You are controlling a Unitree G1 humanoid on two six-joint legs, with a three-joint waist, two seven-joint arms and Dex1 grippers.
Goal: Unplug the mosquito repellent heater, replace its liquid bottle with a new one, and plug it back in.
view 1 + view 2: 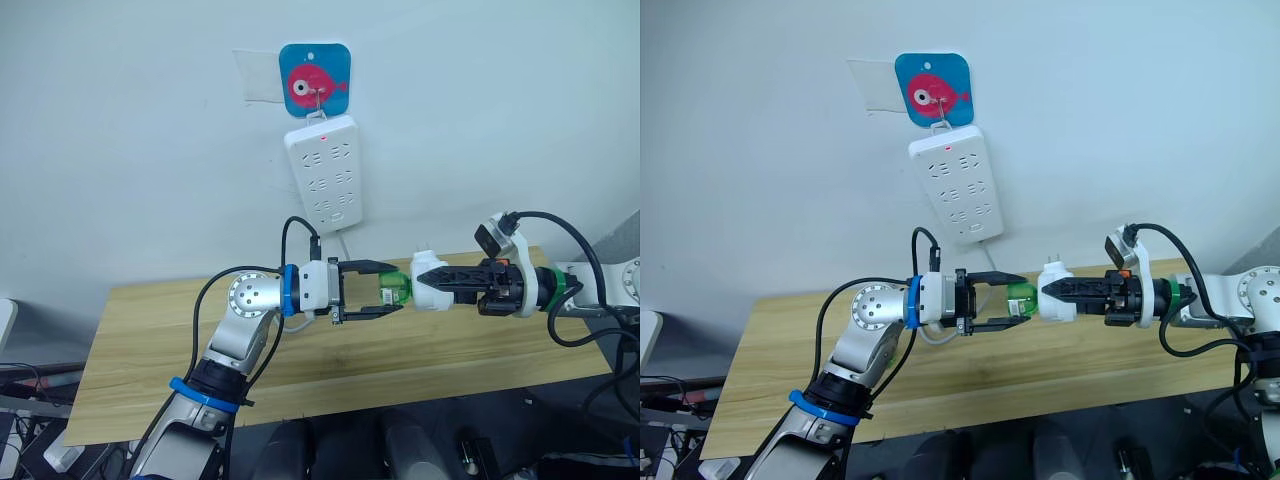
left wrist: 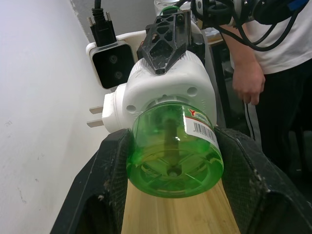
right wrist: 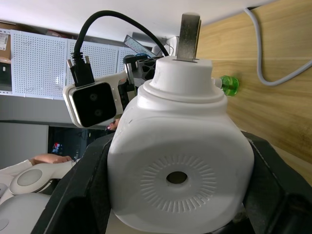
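The white mosquito repellent heater (image 1: 436, 270) hangs in mid-air above the wooden table (image 1: 150, 330), unplugged, its two prongs (image 2: 95, 117) bare. My right gripper (image 1: 430, 281) is shut on its body from the right. A green liquid bottle (image 2: 173, 156) sticks out of the heater's left end. My left gripper (image 1: 395, 289) is shut on that bottle, one black finger (image 2: 109, 180) pressed against each side. In the right wrist view the heater's round vented face (image 3: 180, 180) sits between my fingers.
A long white power strip (image 1: 325, 170) hangs on the wall under a blue fish plaque (image 1: 315, 80), its cable (image 1: 345, 245) dropping onto the table. A small green object (image 3: 228, 84) lies on the tabletop. A person (image 2: 253, 73) stands beyond the table.
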